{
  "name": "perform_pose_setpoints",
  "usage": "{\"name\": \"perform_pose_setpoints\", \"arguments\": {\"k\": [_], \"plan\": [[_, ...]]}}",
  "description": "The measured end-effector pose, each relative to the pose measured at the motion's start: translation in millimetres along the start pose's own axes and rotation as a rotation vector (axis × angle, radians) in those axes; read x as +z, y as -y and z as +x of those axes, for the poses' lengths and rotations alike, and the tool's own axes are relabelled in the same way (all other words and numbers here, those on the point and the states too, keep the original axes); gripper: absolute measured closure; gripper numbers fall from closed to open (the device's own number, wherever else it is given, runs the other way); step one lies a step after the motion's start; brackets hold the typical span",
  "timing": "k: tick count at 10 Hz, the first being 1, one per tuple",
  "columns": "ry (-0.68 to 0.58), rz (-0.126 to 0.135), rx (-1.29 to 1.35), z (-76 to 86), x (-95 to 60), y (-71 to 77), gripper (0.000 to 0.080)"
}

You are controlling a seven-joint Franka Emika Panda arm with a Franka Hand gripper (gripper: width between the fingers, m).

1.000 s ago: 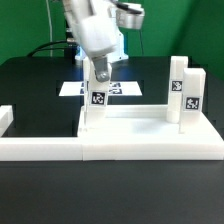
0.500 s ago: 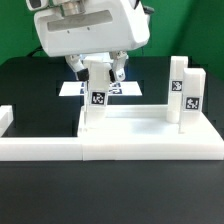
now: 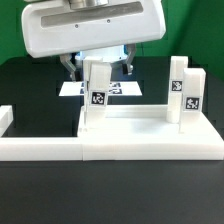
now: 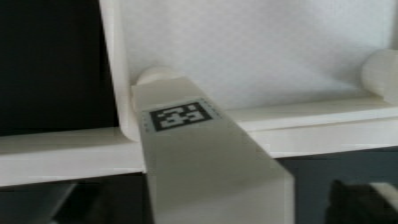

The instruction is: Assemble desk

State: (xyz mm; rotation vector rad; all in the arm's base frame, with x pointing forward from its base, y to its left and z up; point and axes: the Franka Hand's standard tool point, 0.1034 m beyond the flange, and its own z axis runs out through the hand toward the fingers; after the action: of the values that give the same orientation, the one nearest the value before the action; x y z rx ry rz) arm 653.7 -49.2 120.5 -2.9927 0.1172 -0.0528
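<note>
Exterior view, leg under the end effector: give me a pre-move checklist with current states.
1. Leg stands upright in the desk top corner: ok.
2. End effector centred over the leg, fingers on either side of its top: ok.
3. Jaws open, with a gap between leg and fingers on both sides in the wrist view: ok.
4. Leg fully seated in its hole: cannot tell, the joint is not shown closely enough.
5. Other legs in place: two more legs stand upright at the exterior view's right; the fourth is partly hidden behind the leg under the end effector: cannot tell.
</note>
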Motion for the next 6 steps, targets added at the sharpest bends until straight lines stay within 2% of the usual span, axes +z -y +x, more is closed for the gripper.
{"name": "perform_pose_setpoints", "arguments": {"k": [1, 2, 3, 4, 6], "plan": [[0.0, 0.0, 0.001, 0.0, 0.0, 0.2, 0.0393], [-0.004, -0.005, 0.094, 0.8, -0.9, -2.5, 0.0393], [-0.007, -0.005, 0.143, 1.3, -1.7, -4.2, 0.0472], [-0.008, -0.006, 0.222, 1.4, -2.1, -5.9, 0.0475], [-0.034, 0.009, 0.411, 6.0, -4.5, -19.9, 0.049]]}}
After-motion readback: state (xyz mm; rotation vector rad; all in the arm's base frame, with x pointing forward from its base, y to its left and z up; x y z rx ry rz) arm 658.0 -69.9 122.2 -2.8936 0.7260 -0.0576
